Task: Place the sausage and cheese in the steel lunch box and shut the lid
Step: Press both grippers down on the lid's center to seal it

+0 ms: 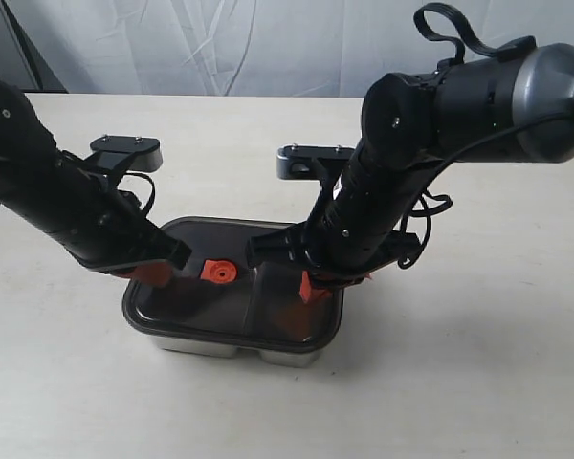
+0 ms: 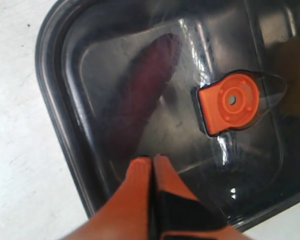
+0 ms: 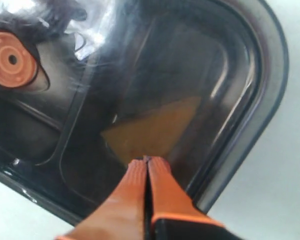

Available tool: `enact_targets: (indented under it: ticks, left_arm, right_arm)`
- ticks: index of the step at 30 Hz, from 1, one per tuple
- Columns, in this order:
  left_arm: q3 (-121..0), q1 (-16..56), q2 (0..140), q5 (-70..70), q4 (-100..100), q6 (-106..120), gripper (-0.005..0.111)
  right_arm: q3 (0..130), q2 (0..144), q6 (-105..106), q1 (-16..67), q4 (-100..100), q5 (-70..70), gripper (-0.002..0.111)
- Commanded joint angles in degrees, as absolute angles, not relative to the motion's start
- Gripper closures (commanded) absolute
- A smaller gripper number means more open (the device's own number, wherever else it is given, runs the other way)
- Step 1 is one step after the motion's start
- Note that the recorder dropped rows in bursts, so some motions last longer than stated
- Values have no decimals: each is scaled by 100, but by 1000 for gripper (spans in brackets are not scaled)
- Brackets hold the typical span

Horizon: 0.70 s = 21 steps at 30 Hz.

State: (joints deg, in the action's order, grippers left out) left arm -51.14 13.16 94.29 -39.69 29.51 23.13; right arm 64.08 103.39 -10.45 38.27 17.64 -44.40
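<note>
- Sausage (image 2: pixel 145 95): a dark red, slightly curved shape seen through the smoky lid. It lies inside the steel lunch box (image 1: pixel 220 346), in the part on the left of the exterior view.
- Cheese (image 3: pixel 155 130): a yellow-orange wedge, also seen through the lid. It lies in the box's other part, on the right of the exterior view, apart from the sausage.
- Lid (image 1: pixel 201 311): dark, translucent, with rounded corners. It is seated on the box and covers both compartments, and its rim follows the steel rim all round.
- Valve tab (image 2: pixel 230 102): a round orange piece at the centre of the lid, between the two grippers.
- Left gripper (image 2: pixel 151 160): orange fingers pressed together with no gap, holding nothing. The tips are down at the lid surface over the sausage's end of the box. Whether they bear on it cannot be told.
- Right gripper (image 3: pixel 146 161): fingers likewise closed tip to tip and empty, with the tips at the lid above the cheese.
- Table (image 1: pixel 478 382): a pale, flat surface carrying the box near its middle.
- Backdrop (image 1: pixel 220 38): white cloth hanging behind the table's far edge.
</note>
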Motion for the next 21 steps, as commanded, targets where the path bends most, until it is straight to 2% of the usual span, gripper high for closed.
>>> enact_targets:
  ticks: [1, 21]
  left_arm:
    - [-5102, 1321, 9482, -3998, 2895, 2311, 107]
    - [-5102, 1321, 9867, -3943, 2899, 2313, 107]
  right_arm:
    - [6371, 10589, -1006, 3840, 1707, -4398, 109]
    - [6371, 10977, -764, 3840, 1840, -4424, 109]
